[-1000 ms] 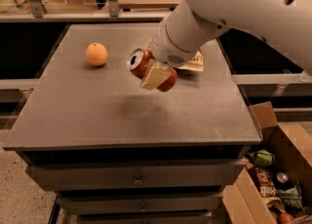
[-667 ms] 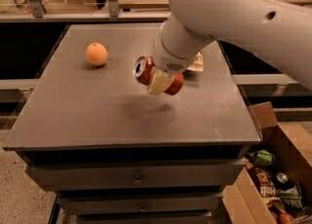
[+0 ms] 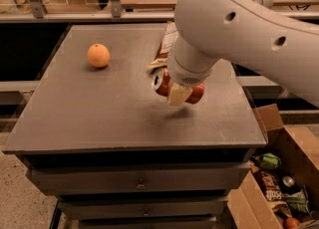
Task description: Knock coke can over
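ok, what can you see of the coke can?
The coke can is a small red metal-looking can with a silver top facing left. It lies tipped on its side, right of the orange. The claw grips its middle, one pale finger across the front. It does not touch the table.

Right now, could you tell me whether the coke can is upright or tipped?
Tipped: the coke can lies sideways, silver top facing left, beneath the gripper over the table's right half.
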`<state>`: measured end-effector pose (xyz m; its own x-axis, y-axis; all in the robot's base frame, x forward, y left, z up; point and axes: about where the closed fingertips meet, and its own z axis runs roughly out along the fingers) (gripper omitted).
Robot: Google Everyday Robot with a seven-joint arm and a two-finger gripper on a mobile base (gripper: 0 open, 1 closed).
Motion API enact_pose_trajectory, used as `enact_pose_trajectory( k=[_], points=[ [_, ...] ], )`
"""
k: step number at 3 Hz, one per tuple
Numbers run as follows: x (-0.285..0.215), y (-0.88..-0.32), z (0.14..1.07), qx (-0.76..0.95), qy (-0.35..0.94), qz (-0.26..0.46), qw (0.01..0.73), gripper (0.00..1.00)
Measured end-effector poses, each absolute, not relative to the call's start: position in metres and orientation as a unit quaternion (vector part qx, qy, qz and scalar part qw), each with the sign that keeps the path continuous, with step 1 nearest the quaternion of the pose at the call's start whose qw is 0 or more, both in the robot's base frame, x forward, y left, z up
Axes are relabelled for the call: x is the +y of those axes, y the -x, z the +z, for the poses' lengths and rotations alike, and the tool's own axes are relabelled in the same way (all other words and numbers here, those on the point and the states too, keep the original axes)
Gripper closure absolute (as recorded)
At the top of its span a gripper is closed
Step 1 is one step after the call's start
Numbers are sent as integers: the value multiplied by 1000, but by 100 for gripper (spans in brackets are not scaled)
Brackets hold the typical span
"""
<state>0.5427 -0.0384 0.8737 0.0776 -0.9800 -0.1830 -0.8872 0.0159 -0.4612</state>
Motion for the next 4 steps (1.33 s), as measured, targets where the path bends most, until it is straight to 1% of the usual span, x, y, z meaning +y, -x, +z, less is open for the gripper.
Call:
enact_pose_trajectory(
  k=[1,3,4],
  points=[
    [-47,-531,866,664,708,-103,218,59],
    [-49,-516,857,641,733,-77,216,11],
    [-45,-513,855,632,742,-71,213,0]
  ],
)
